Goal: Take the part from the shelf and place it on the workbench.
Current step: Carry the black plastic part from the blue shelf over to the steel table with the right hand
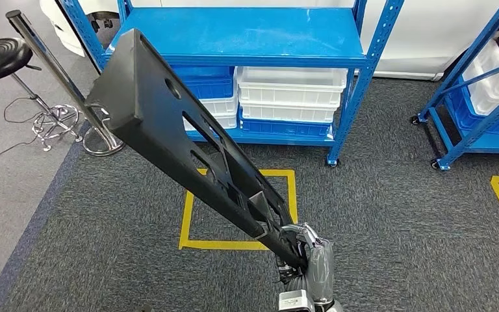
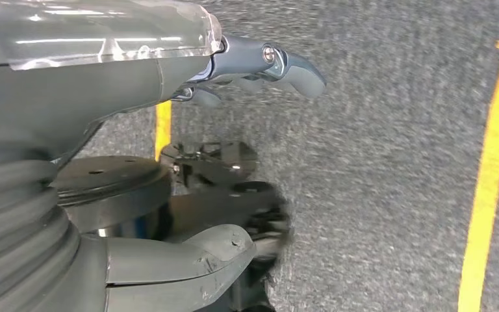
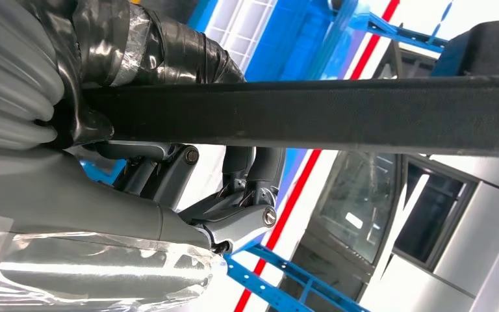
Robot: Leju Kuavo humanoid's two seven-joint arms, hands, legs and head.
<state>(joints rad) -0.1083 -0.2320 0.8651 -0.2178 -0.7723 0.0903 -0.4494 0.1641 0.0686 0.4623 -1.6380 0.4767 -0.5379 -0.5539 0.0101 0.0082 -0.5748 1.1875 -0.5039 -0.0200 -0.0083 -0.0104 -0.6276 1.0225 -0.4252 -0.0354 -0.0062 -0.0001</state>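
a workshop or warehouse floor: blue steel shelving (image 1: 253, 39) on castors stacked with white and blue bins (image 1: 290, 91), grey carpet marked by yellow tape squares (image 1: 237, 208), a black stool (image 1: 0, 57).

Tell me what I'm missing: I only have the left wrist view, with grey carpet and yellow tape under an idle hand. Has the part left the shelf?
Observer: Yes. In the head view the long black part is off the blue shelf and slants up over the carpet.
Operator: Which hand has it?
Observer: The right hand grips its lower end; in the right wrist view its fingers wrap the bar.
Operator: And the left hand?
Observer: The left hand holds nothing, fingers apart.
Operator: Is the workbench in sight?
Observer: I can't pick one out; the head view shows white bins on the shelf.
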